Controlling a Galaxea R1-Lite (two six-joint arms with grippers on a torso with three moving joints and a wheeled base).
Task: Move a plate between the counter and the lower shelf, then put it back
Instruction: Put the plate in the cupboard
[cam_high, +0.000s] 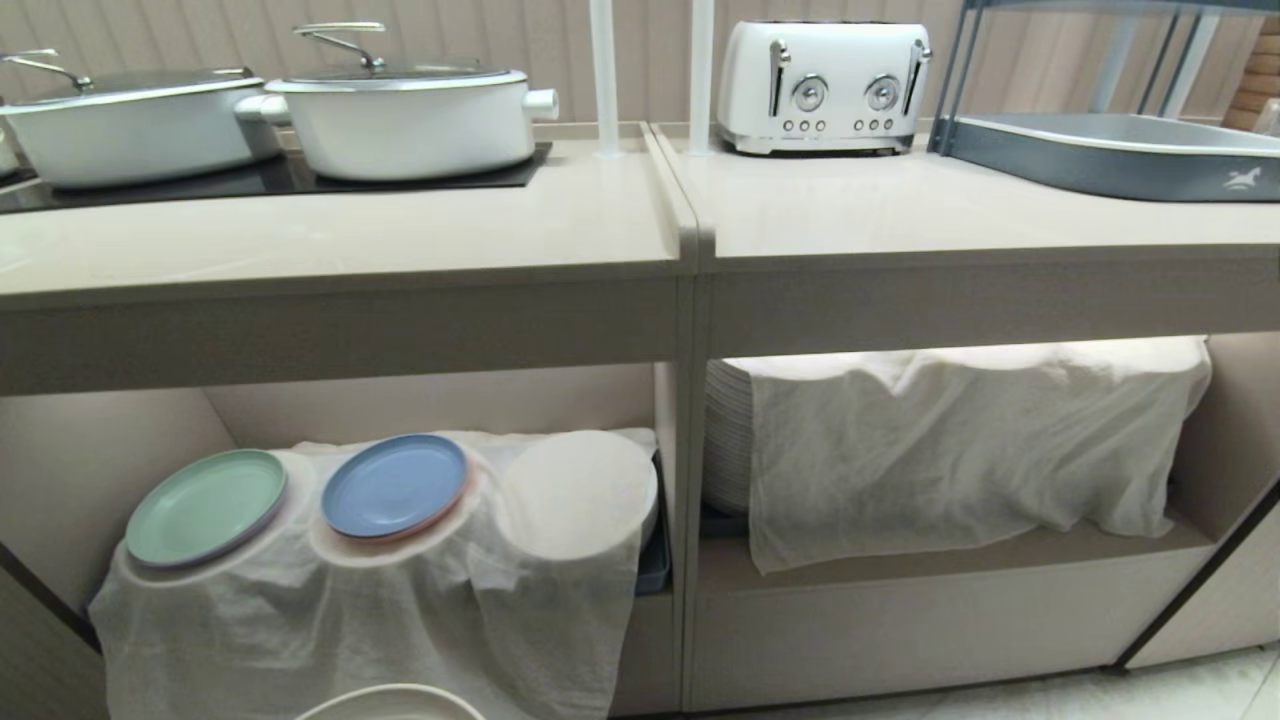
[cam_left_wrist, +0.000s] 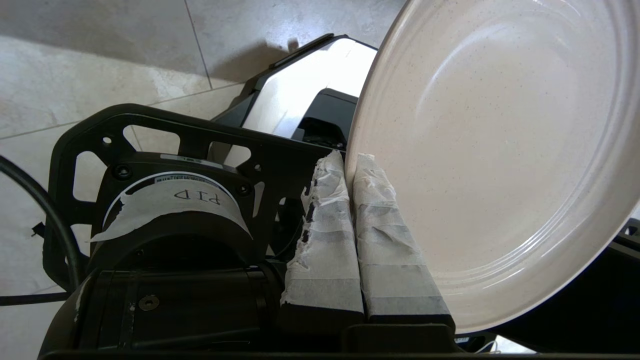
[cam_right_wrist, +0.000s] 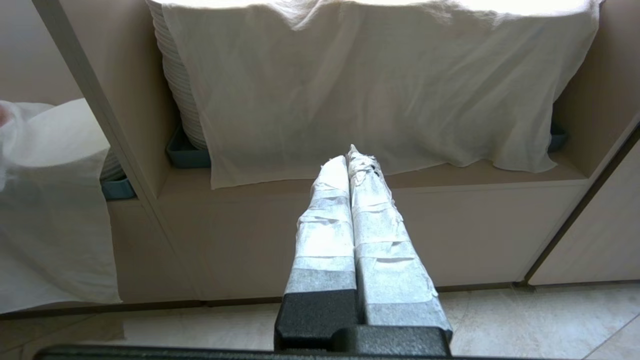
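Observation:
My left gripper (cam_left_wrist: 350, 165) is shut on the rim of the cream-beige plate (cam_left_wrist: 500, 150), which it holds on edge above the tiled floor. The top of that plate's rim (cam_high: 390, 700) shows at the bottom edge of the head view, below and in front of the left cubby. The beige counter (cam_high: 500, 240) runs across the upper part of the head view. Under it lies the lower shelf (cam_high: 900, 560), with white cloth draped over plate stacks. My right gripper (cam_right_wrist: 350, 155) is shut and empty, pointing at the right cubby's board (cam_right_wrist: 450, 175).
On the cloth in the left cubby lie a mint-green plate (cam_high: 205, 505) and a blue plate (cam_high: 395, 485), beside a cloth-covered stack (cam_high: 580, 495). A vertical divider (cam_high: 685, 500) splits the cubbies. Two white pots (cam_high: 400, 110), a toaster (cam_high: 825, 85) and a grey-blue tray rack (cam_high: 1110, 150) stand on the counter.

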